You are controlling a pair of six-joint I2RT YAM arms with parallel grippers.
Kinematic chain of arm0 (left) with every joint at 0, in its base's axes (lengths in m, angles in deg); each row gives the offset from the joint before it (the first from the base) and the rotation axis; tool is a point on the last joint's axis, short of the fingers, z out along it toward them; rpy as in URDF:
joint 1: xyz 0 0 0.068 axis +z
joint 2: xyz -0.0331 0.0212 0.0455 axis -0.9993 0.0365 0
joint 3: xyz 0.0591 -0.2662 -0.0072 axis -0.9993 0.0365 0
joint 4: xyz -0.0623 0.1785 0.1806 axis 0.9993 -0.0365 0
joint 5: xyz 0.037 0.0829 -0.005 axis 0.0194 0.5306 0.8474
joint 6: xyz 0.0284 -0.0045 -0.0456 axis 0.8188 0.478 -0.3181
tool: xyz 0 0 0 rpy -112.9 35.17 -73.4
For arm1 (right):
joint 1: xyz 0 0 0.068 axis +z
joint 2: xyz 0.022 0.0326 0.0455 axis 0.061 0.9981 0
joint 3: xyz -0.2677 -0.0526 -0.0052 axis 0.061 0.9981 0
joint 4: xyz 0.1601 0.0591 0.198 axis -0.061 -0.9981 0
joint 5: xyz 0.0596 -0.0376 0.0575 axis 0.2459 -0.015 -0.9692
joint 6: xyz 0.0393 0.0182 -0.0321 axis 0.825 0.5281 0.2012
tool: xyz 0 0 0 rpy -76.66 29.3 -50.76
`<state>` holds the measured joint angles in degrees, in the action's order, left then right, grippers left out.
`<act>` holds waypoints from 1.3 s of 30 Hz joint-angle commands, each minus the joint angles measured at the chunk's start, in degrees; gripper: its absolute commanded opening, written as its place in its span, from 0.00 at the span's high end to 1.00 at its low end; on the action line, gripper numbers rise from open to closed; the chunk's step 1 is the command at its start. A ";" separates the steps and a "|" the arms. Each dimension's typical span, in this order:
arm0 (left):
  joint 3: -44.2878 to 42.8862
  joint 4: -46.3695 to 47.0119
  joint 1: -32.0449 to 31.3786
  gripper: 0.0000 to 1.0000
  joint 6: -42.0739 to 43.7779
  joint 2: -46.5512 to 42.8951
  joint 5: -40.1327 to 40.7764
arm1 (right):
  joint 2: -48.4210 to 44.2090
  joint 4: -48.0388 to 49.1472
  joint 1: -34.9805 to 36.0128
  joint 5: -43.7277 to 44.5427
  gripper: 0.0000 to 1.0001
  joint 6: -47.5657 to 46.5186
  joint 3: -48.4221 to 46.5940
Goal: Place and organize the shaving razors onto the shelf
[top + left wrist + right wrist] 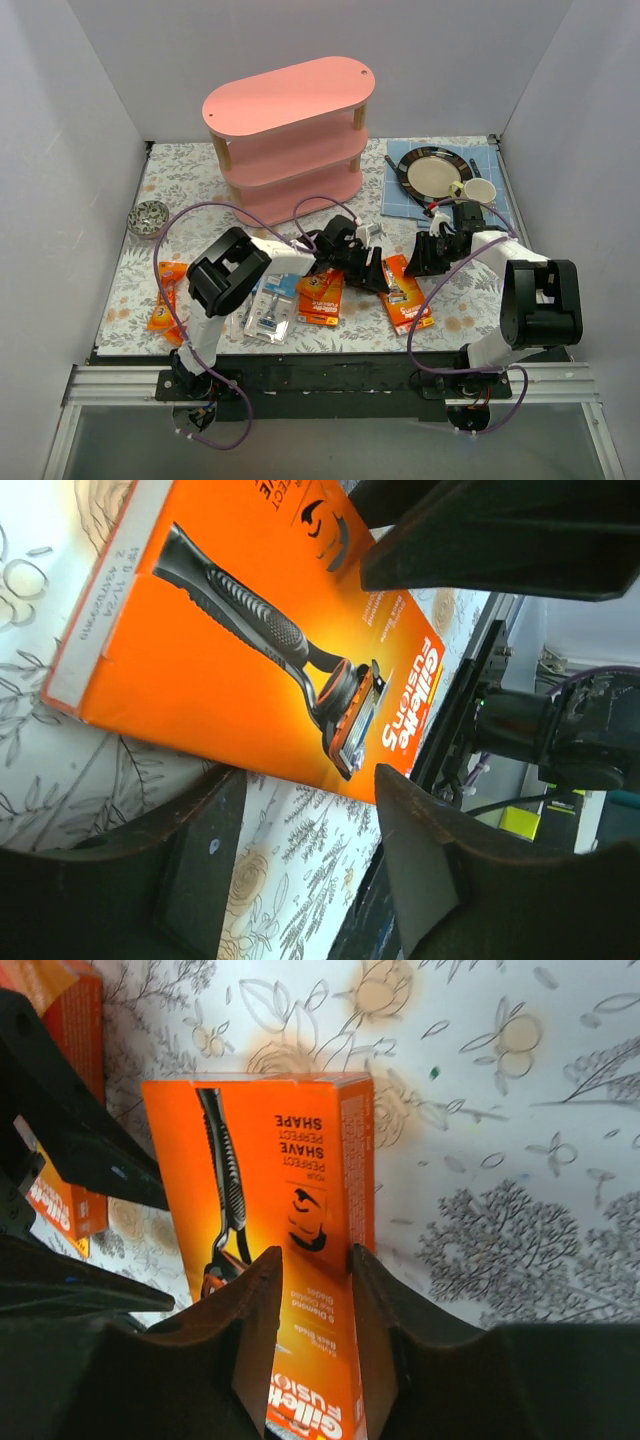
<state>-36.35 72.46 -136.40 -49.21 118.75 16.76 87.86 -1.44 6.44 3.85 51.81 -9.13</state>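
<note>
The pink shelf (290, 120) stands at the back, its boards bare. An orange razor box (408, 295) lies flat on the floral cloth between my two grippers. My right gripper (312, 1255) straddles the long edge of this orange razor box (255, 1160): jaws narrowed but open, one finger over the printed face, the other against the side. My left gripper (308, 785) is open at the same box (250, 640), the box's edge just between its fingertips. More razors lie left: orange cards (320, 295), a blister pack (270, 312), orange bags (165, 300).
A blue mat (400, 195) at the back right carries a dark plate (437, 172) and a white mug (478, 190). A small patterned bowl (149, 217) sits at the far left. White walls close three sides. The table's front edge runs just in front of the packs.
</note>
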 commanded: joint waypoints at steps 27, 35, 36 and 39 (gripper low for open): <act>3.01 -2.46 8.15 0.36 14.16 -8.72 -9.08 | 3.53 -8.43 -11.99 -2.85 0.40 2.49 -2.90; 3.81 -1.57 7.18 0.35 14.77 -9.70 -8.11 | 8.44 -3.16 -12.08 -8.12 0.47 3.55 -0.96; 3.72 -1.48 6.92 0.35 14.95 -9.70 -7.85 | 8.97 -2.72 -12.08 -8.57 0.48 3.72 -0.87; 3.37 -1.04 6.48 0.34 14.78 -9.35 -7.50 | 10.46 -0.26 -12.08 -9.71 0.53 4.95 -0.52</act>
<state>-32.72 69.77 -129.07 -35.66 112.46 9.24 96.23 -5.40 -5.72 -3.40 56.21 -9.92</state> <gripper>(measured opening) 0.654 0.507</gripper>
